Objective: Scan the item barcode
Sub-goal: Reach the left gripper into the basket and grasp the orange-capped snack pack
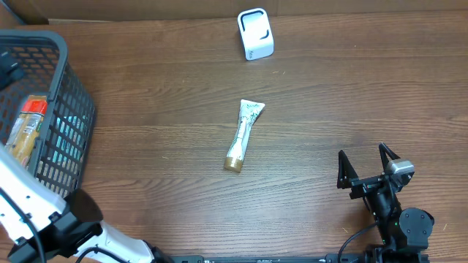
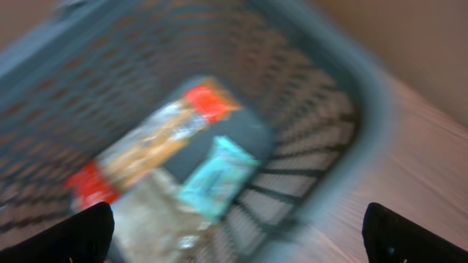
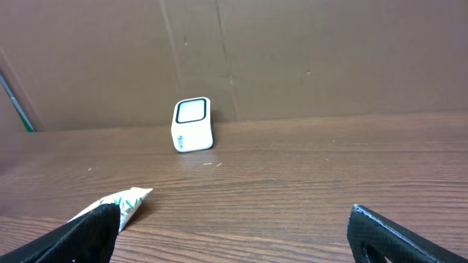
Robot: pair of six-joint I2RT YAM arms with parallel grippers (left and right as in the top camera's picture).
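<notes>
Two sets of jaws: I read the left jaws and the right jaws as both spread wide, with nothing between either pair.
Tube (image 1: 243, 136): lies flat in the middle of the surface (image 1: 146, 95), gold cap toward the robot's side, crimped end toward the scanner (image 1: 255, 33), well apart from it.
Handling: I judge it light, soft and squashy; I'd pinch across the firmer shoulder near the cap.
Right arm (image 1: 395, 212): low at the near right edge, facing the scanner.
Left arm (image 1: 29, 204): wrist above the basket (image 1: 80, 88), its view blurred.

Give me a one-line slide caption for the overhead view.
Tube lies centre, scanner behind it, right gripper open at near right, stocked basket at left.
</notes>
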